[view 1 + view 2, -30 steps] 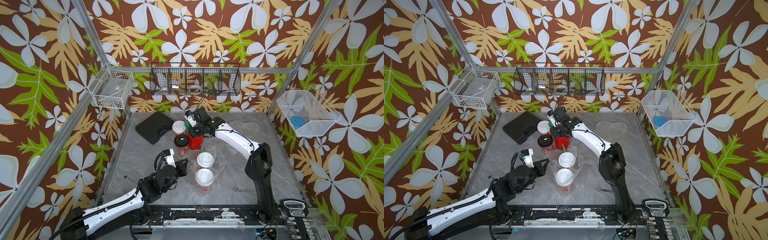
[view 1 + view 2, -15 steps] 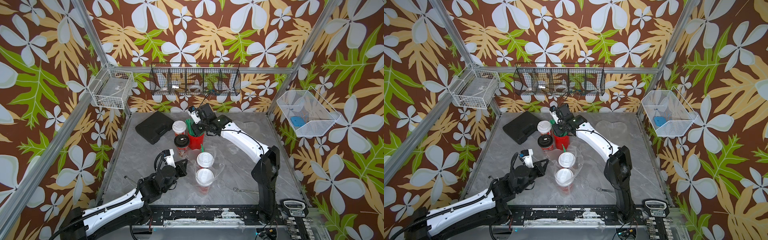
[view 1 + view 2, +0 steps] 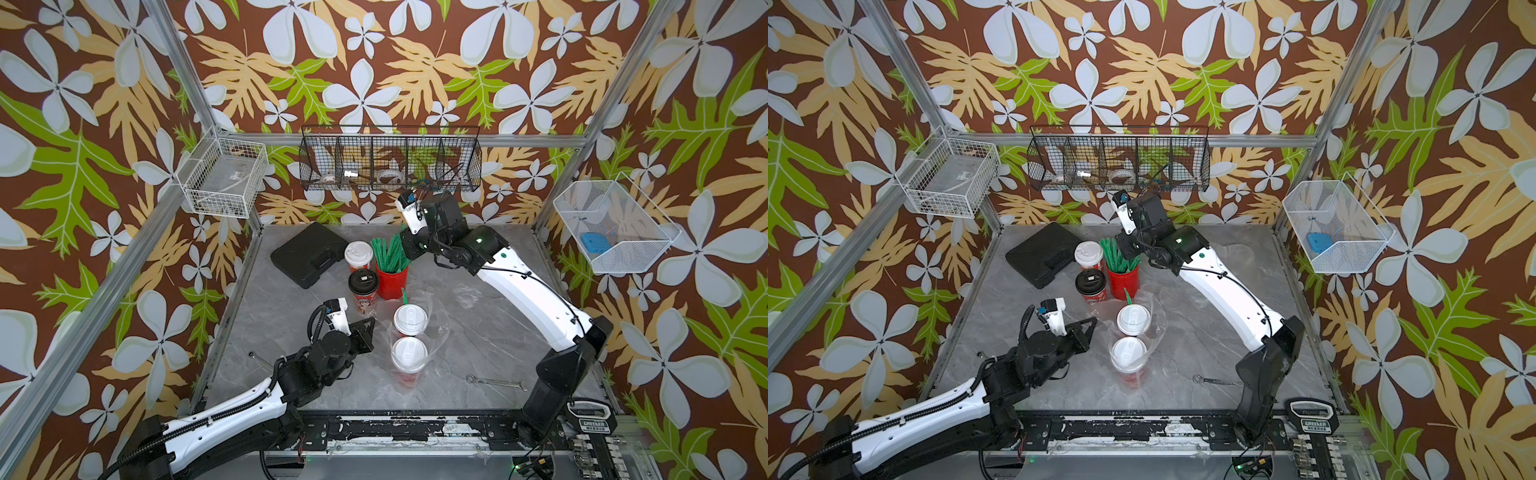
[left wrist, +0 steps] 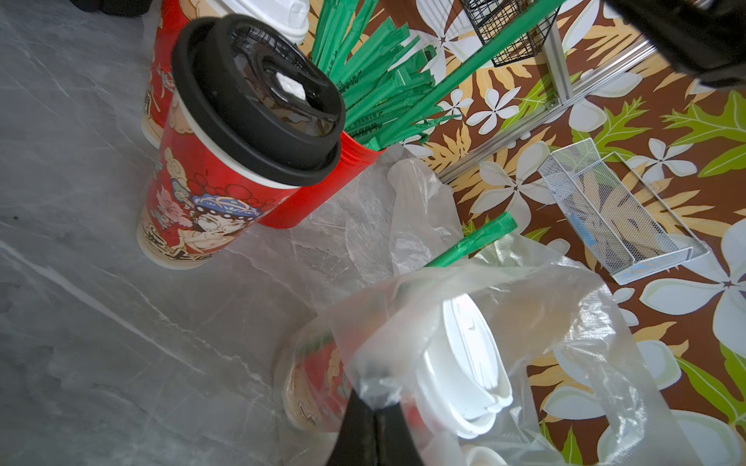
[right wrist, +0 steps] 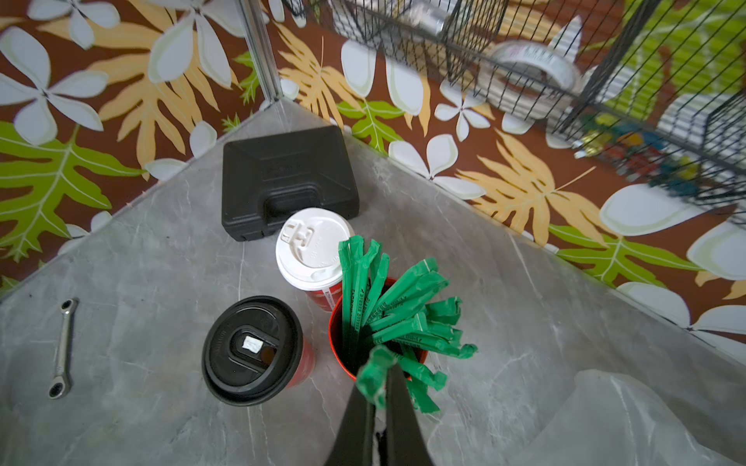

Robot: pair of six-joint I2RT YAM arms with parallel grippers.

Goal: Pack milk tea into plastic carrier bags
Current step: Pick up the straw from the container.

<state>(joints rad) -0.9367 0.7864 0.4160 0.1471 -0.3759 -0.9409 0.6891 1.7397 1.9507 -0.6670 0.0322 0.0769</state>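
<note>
In both top views two white-lidded milk tea cups (image 3: 410, 320) (image 3: 1128, 351) stand inside a clear plastic carrier bag (image 4: 573, 322), with a green straw (image 4: 472, 242) poking up beside them. My left gripper (image 4: 374, 407) (image 3: 371, 323) is shut on that bag's near edge. A black-lidded cup (image 3: 363, 283) (image 5: 252, 349) and another white-lidded cup (image 3: 358, 254) (image 5: 311, 252) stand bare beside the red straw pot (image 3: 391, 279). Above the pot, my right gripper (image 5: 379, 375) is shut on a green wrapped straw (image 5: 373, 377). A second clear bag (image 3: 1239, 251) (image 5: 629, 419) lies flat at the back right.
A black case (image 3: 309, 253) lies at the back left. One wrench (image 3: 494, 382) lies near the front right, another (image 3: 259, 359) by my left arm. Wire baskets (image 3: 390, 164) hang on the walls. The right arm spans the table's right half.
My right gripper has risen up and back from the straw pot with a green straw in its jaws. The left arm and the cups have stayed put.
</note>
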